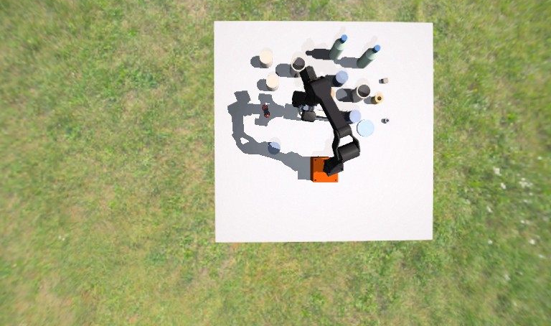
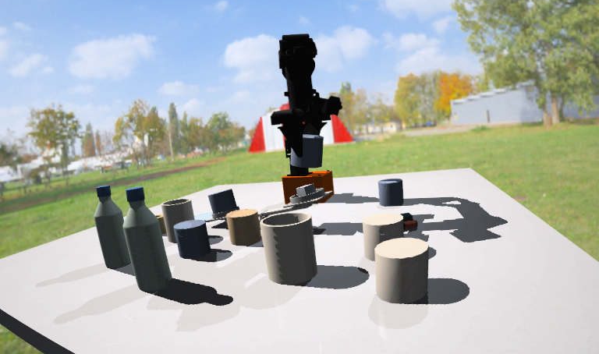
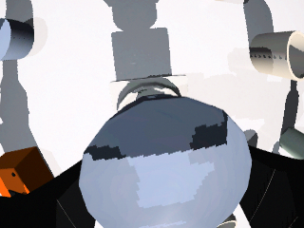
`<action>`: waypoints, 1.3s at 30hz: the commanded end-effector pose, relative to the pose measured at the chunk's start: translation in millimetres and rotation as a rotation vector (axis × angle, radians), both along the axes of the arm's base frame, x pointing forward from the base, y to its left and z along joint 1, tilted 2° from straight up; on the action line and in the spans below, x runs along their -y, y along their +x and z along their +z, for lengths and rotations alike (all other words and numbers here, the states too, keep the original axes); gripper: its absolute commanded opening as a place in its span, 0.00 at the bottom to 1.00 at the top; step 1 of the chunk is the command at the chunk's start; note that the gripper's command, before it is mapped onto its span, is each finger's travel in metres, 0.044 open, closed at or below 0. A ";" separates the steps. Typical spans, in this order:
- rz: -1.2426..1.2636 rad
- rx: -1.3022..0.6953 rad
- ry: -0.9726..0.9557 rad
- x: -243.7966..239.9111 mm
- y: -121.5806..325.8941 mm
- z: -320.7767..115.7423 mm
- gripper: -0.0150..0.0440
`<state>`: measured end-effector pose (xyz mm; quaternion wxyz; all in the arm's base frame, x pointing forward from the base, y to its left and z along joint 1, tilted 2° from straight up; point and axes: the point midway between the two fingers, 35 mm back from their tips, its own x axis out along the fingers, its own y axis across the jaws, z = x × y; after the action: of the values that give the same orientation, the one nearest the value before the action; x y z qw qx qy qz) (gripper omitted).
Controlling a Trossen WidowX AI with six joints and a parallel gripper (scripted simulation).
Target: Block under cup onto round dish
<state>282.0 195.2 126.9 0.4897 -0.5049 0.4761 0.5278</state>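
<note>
My gripper is shut on a blue-grey cup, held in the air above the raised end of the balance. A small pale grey block sits uncovered on that end, below the held cup. The other blue-grey cup stands on the balance's lower end, tilted with it. The light blue round dish lies beside that cup, with no block seen on it. In the wrist view the held cup hides most of the balance.
Two bottles, two open grey pots, two cream cylinders, blue cylinders and a tan cylinder stand around the balance. A red and black object lies left. Small items lie right.
</note>
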 end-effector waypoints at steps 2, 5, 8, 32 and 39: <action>0.000 0.000 0.000 -0.1 0.1 -0.3 0.25; 0.000 0.000 0.000 -0.1 0.1 -0.3 0.25; 0.000 0.000 0.000 -0.1 0.1 -0.3 0.25; 0.000 0.000 0.000 -0.8 -0.3 -0.8 0.25; 0.001 0.001 0.003 -26.8 -20.7 -21.3 0.25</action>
<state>272.1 209.8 115.2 0.4924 -0.5038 0.4752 0.5272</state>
